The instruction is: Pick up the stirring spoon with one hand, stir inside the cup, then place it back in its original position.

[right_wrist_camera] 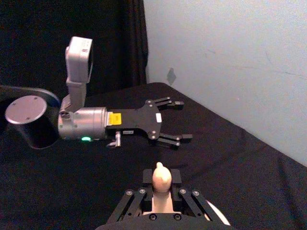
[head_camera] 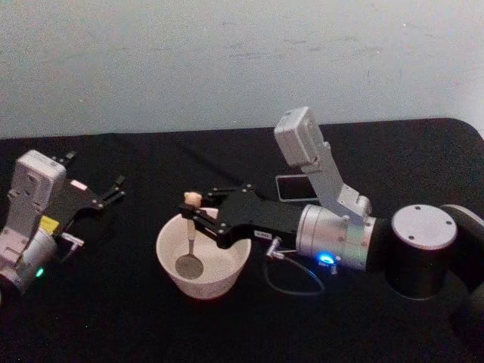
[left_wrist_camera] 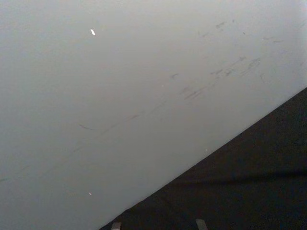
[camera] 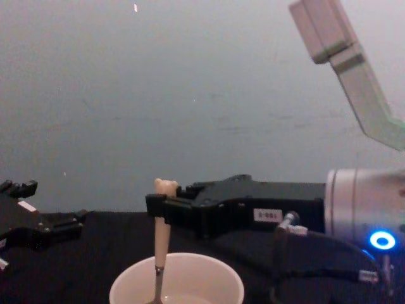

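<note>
The cream-white cup [head_camera: 168,266] stands on the black table in front of me. The stirring spoon [head_camera: 190,240] stands upright in it, with its metal bowl [head_camera: 188,265] at the cup's bottom and its bear head [head_camera: 190,199] on top. My right gripper [head_camera: 192,220] reaches in from the right and is shut on the spoon's cream handle above the rim. From the side, the spoon [camera: 161,235] rises out of the cup [camera: 209,283], held by the right gripper [camera: 159,209]. The bear head [right_wrist_camera: 160,176] pokes up between the fingers [right_wrist_camera: 135,203]. A dark flat object [head_camera: 290,187] sits behind the right arm. My left gripper [head_camera: 112,191] is parked open at the left.
A black cloth [head_camera: 113,318] covers the table, and a pale wall [head_camera: 227,60] stands close behind it. A thin cable [head_camera: 291,286] hangs in a loop under the right wrist. The open left gripper [right_wrist_camera: 173,120] hangs apart from the cup.
</note>
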`<act>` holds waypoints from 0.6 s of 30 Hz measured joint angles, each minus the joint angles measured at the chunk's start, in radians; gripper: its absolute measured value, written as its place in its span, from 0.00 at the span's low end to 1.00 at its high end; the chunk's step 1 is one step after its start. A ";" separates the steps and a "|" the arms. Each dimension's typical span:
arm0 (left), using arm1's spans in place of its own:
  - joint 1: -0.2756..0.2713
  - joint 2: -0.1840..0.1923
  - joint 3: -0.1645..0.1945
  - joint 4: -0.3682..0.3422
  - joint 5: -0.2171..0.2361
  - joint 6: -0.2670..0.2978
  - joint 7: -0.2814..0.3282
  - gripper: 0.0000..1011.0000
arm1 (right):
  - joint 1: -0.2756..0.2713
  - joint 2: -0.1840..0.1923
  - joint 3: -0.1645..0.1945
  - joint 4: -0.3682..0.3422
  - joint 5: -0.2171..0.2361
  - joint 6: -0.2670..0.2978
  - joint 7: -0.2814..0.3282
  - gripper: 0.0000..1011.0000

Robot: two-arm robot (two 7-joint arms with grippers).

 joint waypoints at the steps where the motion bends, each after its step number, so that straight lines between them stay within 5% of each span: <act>1: 0.000 0.000 0.000 0.000 0.000 0.000 0.000 0.99 | 0.009 -0.009 -0.004 0.012 -0.004 0.000 -0.004 0.21; 18: 0.000 0.000 0.000 0.000 0.000 0.000 0.000 0.99 | 0.071 -0.079 0.008 0.149 -0.057 -0.010 -0.056 0.21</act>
